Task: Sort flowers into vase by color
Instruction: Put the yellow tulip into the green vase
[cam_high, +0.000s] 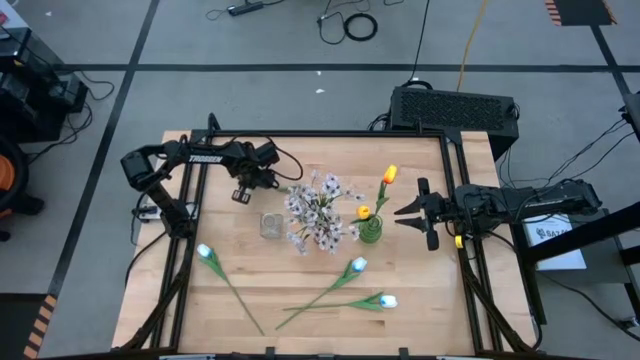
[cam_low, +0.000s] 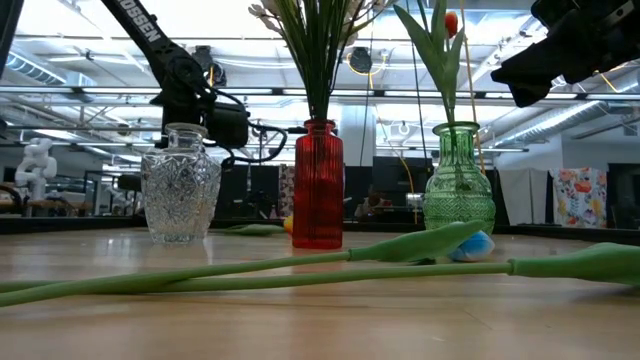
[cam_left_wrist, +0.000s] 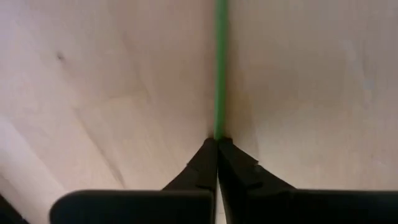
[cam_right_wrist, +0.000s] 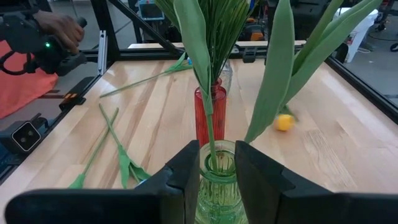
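I have the left gripper (cam_high: 243, 190) at the far left of the table, left of the vases. In its wrist view its fingers (cam_left_wrist: 205, 163) are pressed together with the end of a thin green stem (cam_left_wrist: 220, 68) right at their tips, so it looks like a pinch on that stem. The stem runs away from the fingers over bare wood, and I cannot tell which flower it belongs to.

My right gripper (cam_high: 415, 212) sits on the right side with its fingers (cam_right_wrist: 186, 168) partly open. It is just right of the green vase (cam_high: 370, 233) and points at it without touching it.

The green vase holds an orange-yellow tulip (cam_high: 389, 175) standing upright. A second yellow bloom (cam_high: 363, 212) stands in that vase too. The red vase (cam_low: 318, 185) stands in the middle, filled with the pale pink-white blossoms (cam_high: 320, 205). The clear crystal vase (cam_high: 270, 225) stands just left of it.

Three white-blue tulips lie flat on the near half of the table (cam_high: 420, 320): one near the left edge (cam_high: 205, 252), one in the middle (cam_high: 358, 265) and one nearer me on the right (cam_high: 388, 300)
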